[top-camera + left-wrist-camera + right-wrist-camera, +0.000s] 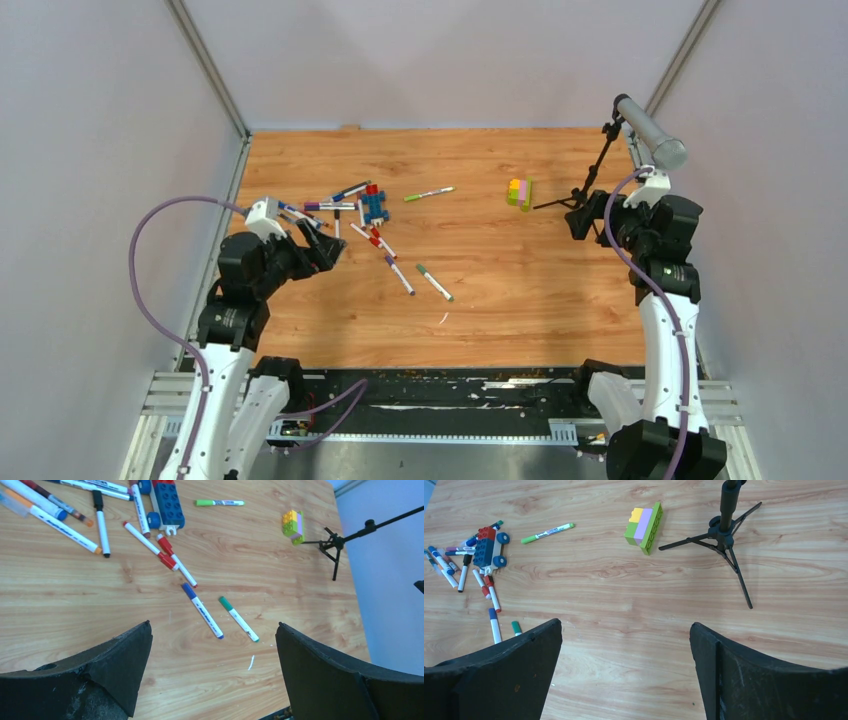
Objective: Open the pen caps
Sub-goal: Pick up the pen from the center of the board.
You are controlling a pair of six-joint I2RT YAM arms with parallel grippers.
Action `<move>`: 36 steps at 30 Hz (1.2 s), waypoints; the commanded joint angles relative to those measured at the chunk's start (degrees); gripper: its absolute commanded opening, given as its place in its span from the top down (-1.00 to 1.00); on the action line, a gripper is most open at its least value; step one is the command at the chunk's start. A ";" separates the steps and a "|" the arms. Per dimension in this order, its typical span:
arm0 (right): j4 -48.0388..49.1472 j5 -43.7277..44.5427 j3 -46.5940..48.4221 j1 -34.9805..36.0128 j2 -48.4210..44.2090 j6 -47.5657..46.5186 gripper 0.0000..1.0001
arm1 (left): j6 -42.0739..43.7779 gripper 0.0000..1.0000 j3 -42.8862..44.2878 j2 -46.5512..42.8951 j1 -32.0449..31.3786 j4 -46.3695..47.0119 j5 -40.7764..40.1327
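Left gripper (214,630) wide open, empty; right gripper (625,625) wide open, empty; capped pens (202,611) scattered beside brick figure (167,502)

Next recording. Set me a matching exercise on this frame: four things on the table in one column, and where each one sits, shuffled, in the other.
Things
1. light-green pen
2. block stack
3. toy brick figure
4. microphone stand

Places
a. in among the clustered pens
b. lying alone between the brick figure and the block stack
c. standing at the right edge of the table
d. next to the tip of one tripod leg

Pairs: 1-b, 2-d, 3-a, 4-c
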 commanded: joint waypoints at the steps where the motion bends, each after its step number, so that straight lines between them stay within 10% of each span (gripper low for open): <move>1: 2.41 -0.03 0.83 -0.46 -0.78 1.92 -1.00 | -2.46 -1.00 -1.13 0.99 -0.26 5.62 5.66; 8: 3.65 -2.72 -0.42 -0.42 0.20 1.80 -1.00 | -3.60 -1.00 -2.81 1.06 -5.51 6.50 3.77; 19: 6.33 -23.17 -7.79 -0.53 -1.93 -15.76 -1.00 | -2.20 -1.00 4.30 16.00 -36.06 -1.38 -30.01; 30: 1.05 -30.82 -8.37 -0.51 -0.69 -27.44 -1.00 | -19.47 -1.00 -7.61 18.31 -38.42 13.48 -31.94; 36: 1.13 -29.53 -8.39 -0.55 -0.97 -27.98 -1.00 | -24.34 -1.00 2.34 34.15 -42.12 4.25 -39.58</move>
